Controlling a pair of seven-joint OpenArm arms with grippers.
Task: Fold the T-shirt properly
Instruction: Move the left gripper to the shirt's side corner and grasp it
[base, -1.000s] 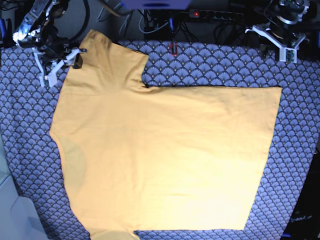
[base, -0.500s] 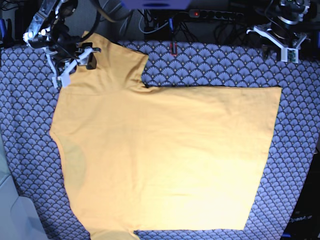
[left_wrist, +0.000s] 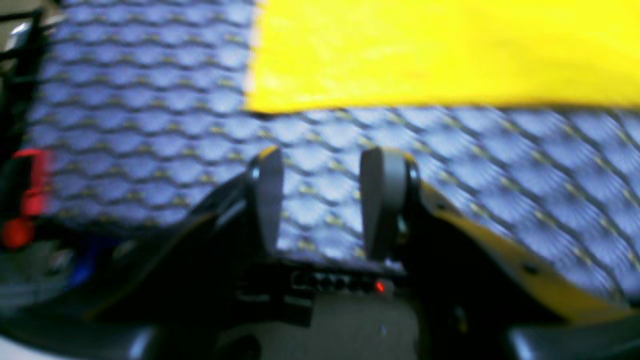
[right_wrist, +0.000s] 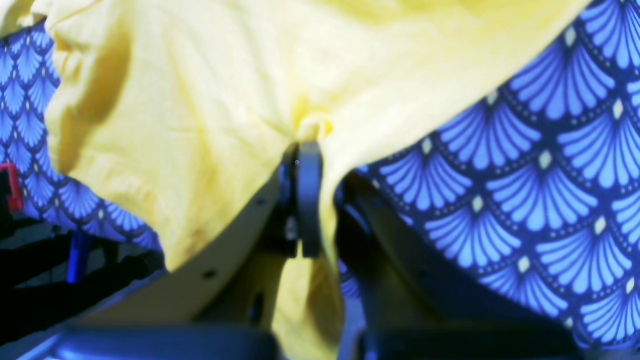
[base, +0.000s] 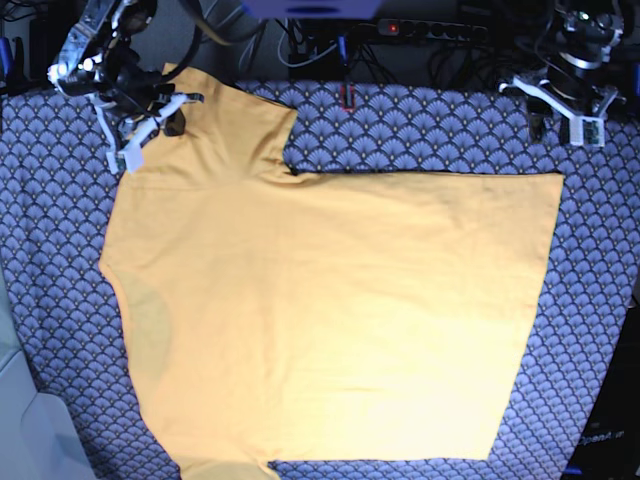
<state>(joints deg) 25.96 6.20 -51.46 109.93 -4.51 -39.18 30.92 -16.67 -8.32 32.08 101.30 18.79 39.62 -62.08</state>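
Tablecloth (base: 420, 130), blue-grey with fan pattern, covering the tabletop edge to edge in the base view. T-shirt (base: 330, 310), plain yellow-orange, spread flat across most of the cloth, filling the middle and reaching the lower edge of that view. One short sleeve (base: 235, 125) pointing to the upper left corner, its outer edge lifted. Straight hem (base: 552, 250) running down the right side.

Right hand (right_wrist: 307, 150) at the upper left of the base view, clamped tight on a pinch of sleeve fabric; small bunched fold visible just above the fingertips (right_wrist: 309, 165) in the right wrist view, cloth draping down past them on both sides.

Left hand (left_wrist: 325, 200) at the upper right of the base view, over bare tablecloth near the shirt's hem corner, apart from the fabric. Fingers (left_wrist: 382, 205) parted with a clear gap, holding nothing. Left wrist view blurred.

Power strip (base: 430, 30) with a red light behind the tabletop's far edge.
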